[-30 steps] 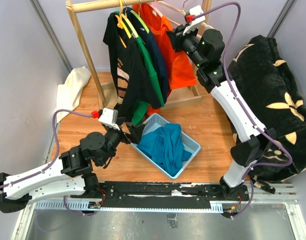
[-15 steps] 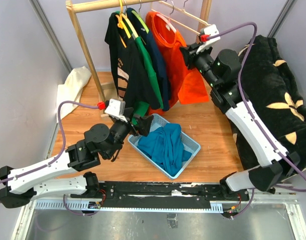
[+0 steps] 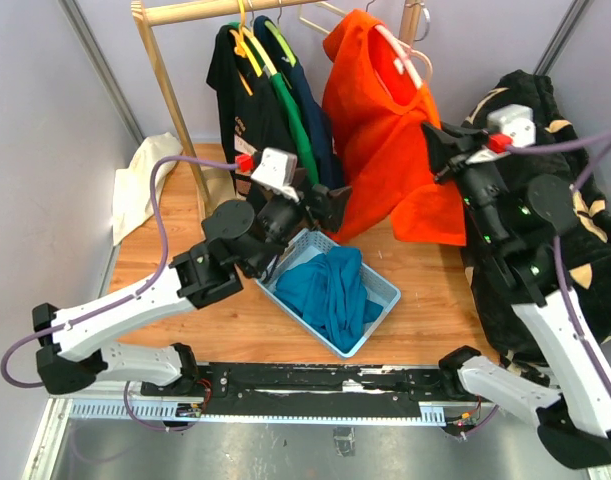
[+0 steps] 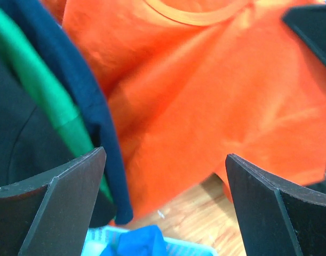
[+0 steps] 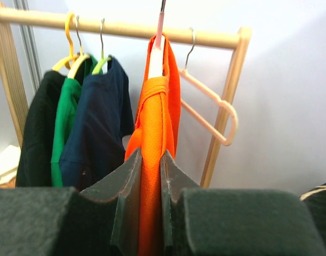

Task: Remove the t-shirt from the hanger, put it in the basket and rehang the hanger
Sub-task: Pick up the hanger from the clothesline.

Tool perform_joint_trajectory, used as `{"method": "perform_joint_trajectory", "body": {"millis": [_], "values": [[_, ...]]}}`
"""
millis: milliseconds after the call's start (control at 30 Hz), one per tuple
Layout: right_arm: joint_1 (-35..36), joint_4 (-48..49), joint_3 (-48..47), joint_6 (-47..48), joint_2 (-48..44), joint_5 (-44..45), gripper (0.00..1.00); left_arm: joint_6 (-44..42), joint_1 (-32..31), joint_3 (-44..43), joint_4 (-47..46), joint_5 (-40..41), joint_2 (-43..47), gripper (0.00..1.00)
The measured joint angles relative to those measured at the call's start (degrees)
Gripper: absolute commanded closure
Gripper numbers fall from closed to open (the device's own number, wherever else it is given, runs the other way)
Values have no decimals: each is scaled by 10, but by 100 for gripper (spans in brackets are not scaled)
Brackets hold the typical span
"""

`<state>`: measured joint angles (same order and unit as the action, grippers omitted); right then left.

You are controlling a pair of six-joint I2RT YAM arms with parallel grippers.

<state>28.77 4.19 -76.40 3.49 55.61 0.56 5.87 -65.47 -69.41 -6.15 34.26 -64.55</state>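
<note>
Right wrist view: the t-shirt (image 5: 158, 101), hung on its hanger (image 5: 158, 40), is pinched by the right claw (image 5: 150, 160); in the left wrist view, the left claw (image 4: 165, 156) is spread wide before it. Stripping is judged not yet begun; the cloth must be drawn off the hanger's shoulder.

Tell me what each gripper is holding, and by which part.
The right gripper pinches a fold of the orange t-shirt below its shoulder. The left gripper is open, holding nothing.
</note>
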Motion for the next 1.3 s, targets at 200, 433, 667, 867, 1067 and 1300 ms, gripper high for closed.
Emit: {"method": "perform_joint_trajectory", "body": {"millis": [200, 433, 667, 867, 1067, 1300], "values": [[0, -12, 13, 7, -89, 2, 99, -13, 36, -120, 4, -62, -95, 1], [0, -21, 43, 6, -151, -3, 99, -33, 65, -279, 11, -118, -188, 2], [0, -32, 79, -11, -164, -11, 99, -35, 104, -375, 24, -163, -256, 4], [0, -42, 89, -25, -173, -26, 99, -32, 120, -420, 39, -189, -296, 8], [0, -43, 93, -35, -187, -37, 99, -23, 138, -432, 49, -201, -315, 14], [0, -43, 99, -42, -192, -46, 99, -11, 160, -457, 50, -208, -341, 24]]}}
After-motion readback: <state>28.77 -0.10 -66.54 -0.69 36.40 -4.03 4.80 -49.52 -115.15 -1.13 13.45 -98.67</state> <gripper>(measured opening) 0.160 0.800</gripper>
